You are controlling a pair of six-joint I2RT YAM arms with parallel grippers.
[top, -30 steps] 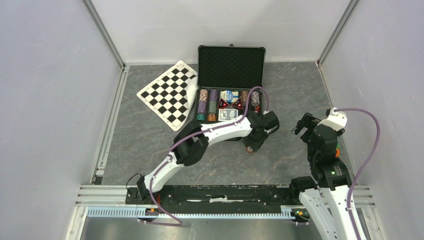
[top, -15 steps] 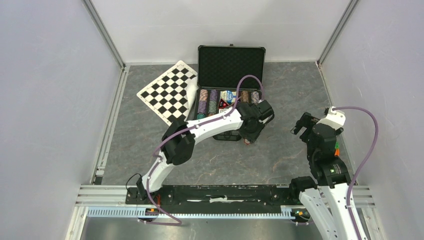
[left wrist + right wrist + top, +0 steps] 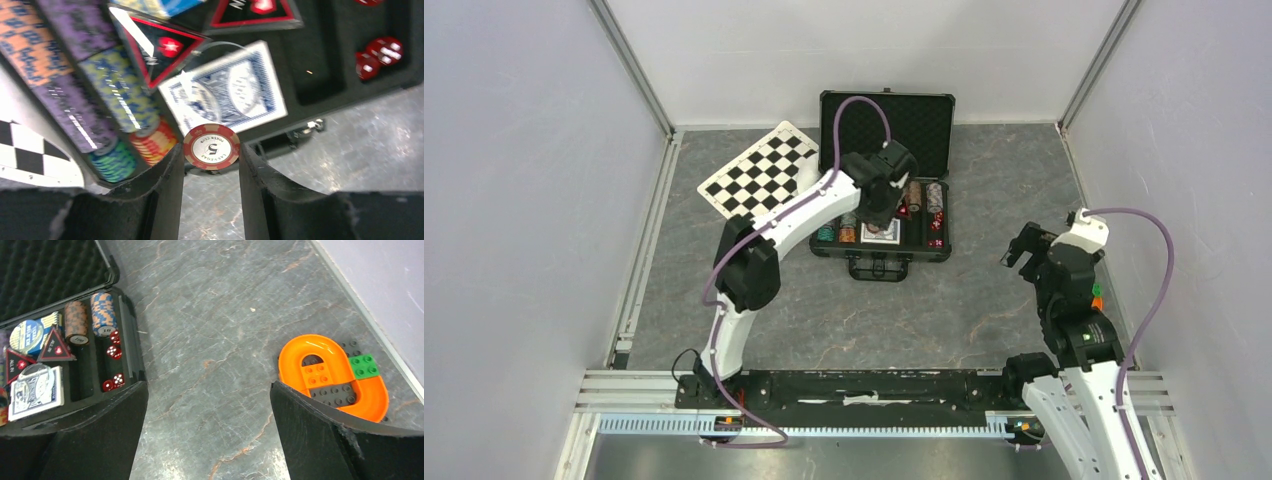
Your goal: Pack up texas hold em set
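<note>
The black foam-lined case (image 3: 886, 130) lies open at the back centre, holding rows of striped chips (image 3: 115, 100), a blue card deck (image 3: 230, 97), triangular dealer buttons (image 3: 160, 47) and red dice (image 3: 377, 55). My left gripper (image 3: 879, 212) hovers over the case's front left part. It is shut on a red poker chip marked 5 (image 3: 211, 146), pinched by its edges between the fingertips. My right gripper (image 3: 1022, 250) is open and empty above the bare floor right of the case (image 3: 127, 340); dice (image 3: 114, 351) show in its view.
A black-and-white checkered board (image 3: 759, 185) lies left of the case, touching it. An orange ring-shaped piece with toy bricks (image 3: 332, 375) lies on the floor at the far right, by the wall. The case's handle (image 3: 879, 268) faces the arms.
My left gripper has moved from the floor in front of the case's right corner up and left over the case, carrying the red chip. The right arm has barely shifted.
</note>
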